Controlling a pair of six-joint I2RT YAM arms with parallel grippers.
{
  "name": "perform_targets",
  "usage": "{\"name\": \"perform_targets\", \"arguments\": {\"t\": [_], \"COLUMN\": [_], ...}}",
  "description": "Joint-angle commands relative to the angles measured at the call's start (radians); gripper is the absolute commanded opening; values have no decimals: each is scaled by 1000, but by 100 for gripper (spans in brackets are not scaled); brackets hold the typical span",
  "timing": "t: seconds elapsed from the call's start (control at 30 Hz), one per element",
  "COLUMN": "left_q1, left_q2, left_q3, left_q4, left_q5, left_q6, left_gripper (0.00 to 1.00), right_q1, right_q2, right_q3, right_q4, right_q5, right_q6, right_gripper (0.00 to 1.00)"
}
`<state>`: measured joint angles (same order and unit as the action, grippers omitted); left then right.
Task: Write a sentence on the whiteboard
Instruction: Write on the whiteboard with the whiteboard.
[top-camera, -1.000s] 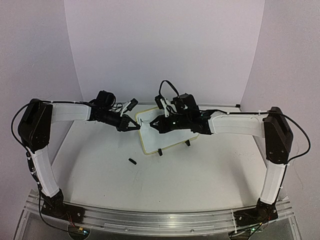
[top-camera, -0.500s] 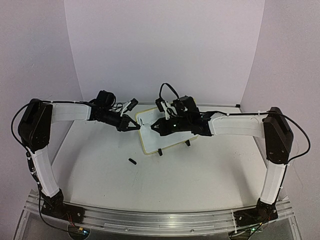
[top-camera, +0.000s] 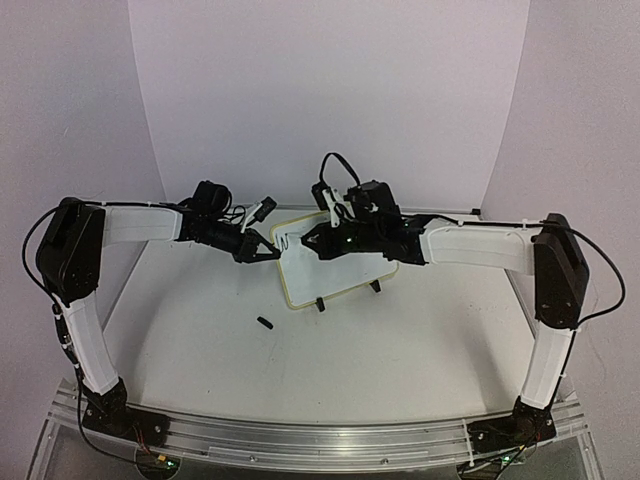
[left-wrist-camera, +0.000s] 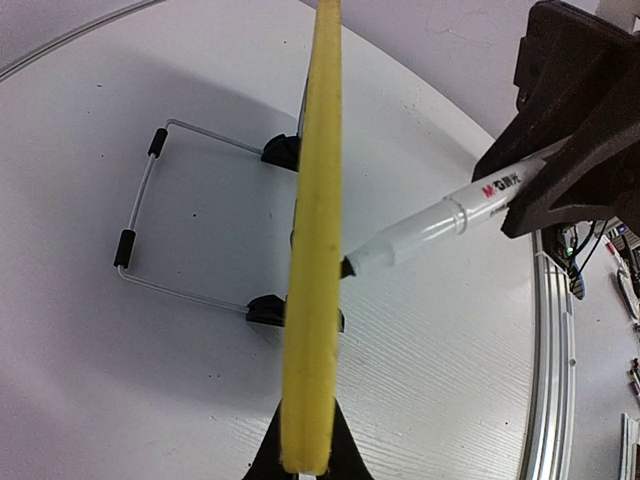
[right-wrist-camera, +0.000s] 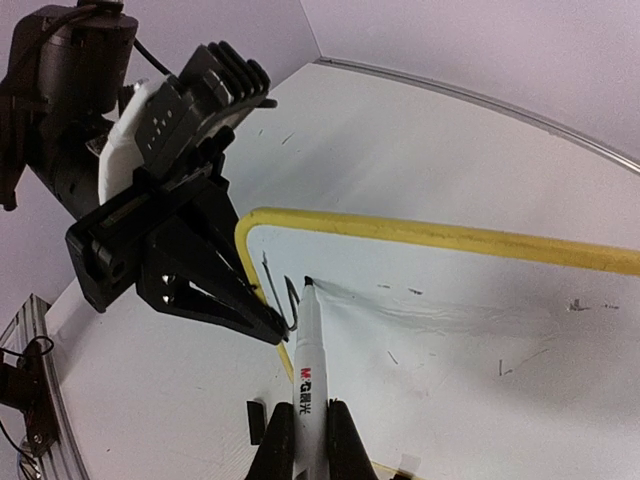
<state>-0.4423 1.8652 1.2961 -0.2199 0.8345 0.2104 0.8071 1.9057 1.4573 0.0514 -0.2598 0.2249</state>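
Pale yellow plastic rims the small whiteboard (top-camera: 320, 282), propped on its wire stand (left-wrist-camera: 140, 212) at the far middle of the white table (top-camera: 420, 340), where two robot arms meet over it. The left gripper (top-camera: 266, 250) is closed tight on the board's left edge, near the upper corner, bracing it. The right gripper (right-wrist-camera: 308, 425) is clamped around a white M&G marker (right-wrist-camera: 307, 355), whose black tip touches the writing face just beside the left gripper's fingertips. Only the first few black strokes of the sentence (right-wrist-camera: 289, 297) show there; the rest of the face is blank apart from faint smudges. A small black piece (top-camera: 264, 322), probably the marker's cap, lies on the table nearer the arms. The hazards look plain. The pen works right against the bracing fingers, so a wide stroke could strike them or run off the rim. A heavy push could rock the board on its stand, should the corner hold slip, leaving letters broken.
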Motion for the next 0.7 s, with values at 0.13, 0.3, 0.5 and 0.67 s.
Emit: {"name": "perform_targets", "arguments": {"t": [0.13,0.3,0.5,0.67], "left_q1": [-35,-35,-38,-38], "left_q2": [43,56,60,52], "left_q3": [21,43,56,69], "left_q4": [-133,-166,-191,-208], "left_q5": [-61,-81,-111,-110], "left_q6": [22,13,-14,-45], "left_gripper": [0,0,0,0], "right_q1": [-9,-10,-17,-22], "right_q2": [-76,-164,-260,-323], "right_q3": [28,-49,-124,-194], "right_q4": [30,55,56,69], "right_q5": [-8,-50,-61,-52], "right_q6": [-26,-27,-41,-41], "right_gripper": [0,0,0,0]}}
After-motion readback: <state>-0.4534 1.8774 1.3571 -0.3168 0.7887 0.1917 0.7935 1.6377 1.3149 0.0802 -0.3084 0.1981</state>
